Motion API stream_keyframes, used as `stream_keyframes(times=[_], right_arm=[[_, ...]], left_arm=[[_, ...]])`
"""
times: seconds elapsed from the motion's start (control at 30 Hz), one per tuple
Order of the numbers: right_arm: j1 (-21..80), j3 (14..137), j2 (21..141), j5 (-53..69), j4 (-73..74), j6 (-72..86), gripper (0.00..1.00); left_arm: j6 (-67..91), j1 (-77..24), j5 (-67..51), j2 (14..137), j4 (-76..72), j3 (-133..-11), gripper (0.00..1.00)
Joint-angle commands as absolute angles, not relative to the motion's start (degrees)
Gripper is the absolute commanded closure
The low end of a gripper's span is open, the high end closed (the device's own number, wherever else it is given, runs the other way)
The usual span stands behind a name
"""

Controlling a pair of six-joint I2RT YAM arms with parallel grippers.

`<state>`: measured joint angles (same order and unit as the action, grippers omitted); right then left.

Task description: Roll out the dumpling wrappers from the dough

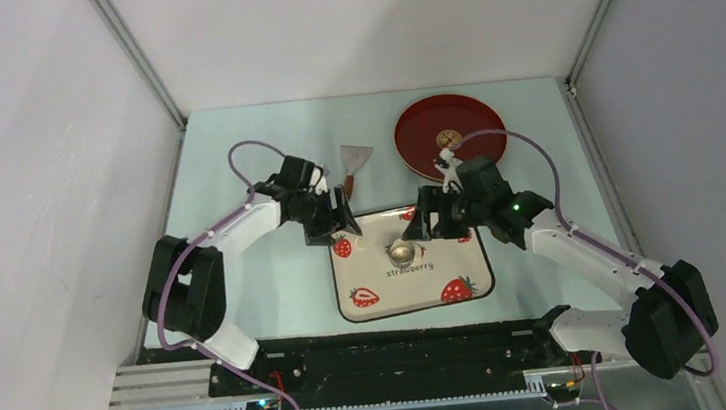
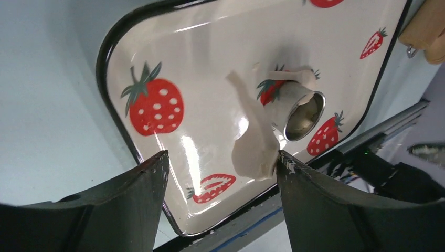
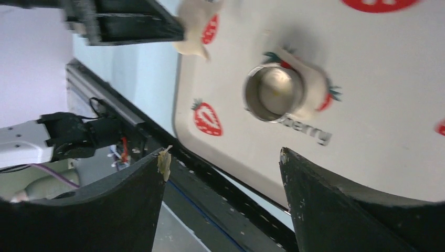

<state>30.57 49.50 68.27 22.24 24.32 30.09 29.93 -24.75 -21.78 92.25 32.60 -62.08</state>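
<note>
Right now my left fingers (image 1: 338, 219) stand wide apart over the far left corner of the strawberry tray (image 1: 478, 289), clamped on nothing. A long, thin scrap of dough (image 2: 254, 144) stretches between them in my left wrist view. Its fat end touches the inner edge of one finger, and I cannot tell whether it hangs there or lies on the tray. A second bit of dough (image 2: 294, 76) is draped against the metal cutter ring (image 1: 402, 252), which stands near the middle of the tray.

My right fingers (image 1: 428, 224) are spread just as wide over the tray's far edge, holding nothing, with a pale crumb stuck on one tip. One small round wrapper (image 1: 448, 138) lies on the red plate (image 1: 422, 124) at the far edge of the surface (image 1: 286, 283), just right of centre. A scraper (image 1: 355, 155) lies just left of the plate.
</note>
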Motion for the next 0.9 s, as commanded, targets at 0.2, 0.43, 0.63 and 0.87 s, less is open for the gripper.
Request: stream_keyframes(times=[0.2, 0.43, 0.63, 0.87], right_arm=[[46.6, 51.9, 75.2, 9.1, 2.3, 36.4, 0.31], [53.3, 57.2, 81.3, -7.1, 2.9, 32.9, 0.32], [54.1, 62.5, 86.5, -9.9, 3.9, 30.9, 0.35], [54.8, 67.0, 92.4, -11.1, 4.6, 29.4, 0.42]], left_arm=[[43.8, -20.2, -33.5, 85.6, 20.4, -54.7, 0.22], [46.9, -17.5, -37.1, 83.5, 18.6, -52.9, 0.22], [47.2, -17.1, -37.9, 82.7, 18.3, -51.5, 0.22], [48.6, -16.4, -38.6, 81.3, 17.5, -50.5, 0.22]])
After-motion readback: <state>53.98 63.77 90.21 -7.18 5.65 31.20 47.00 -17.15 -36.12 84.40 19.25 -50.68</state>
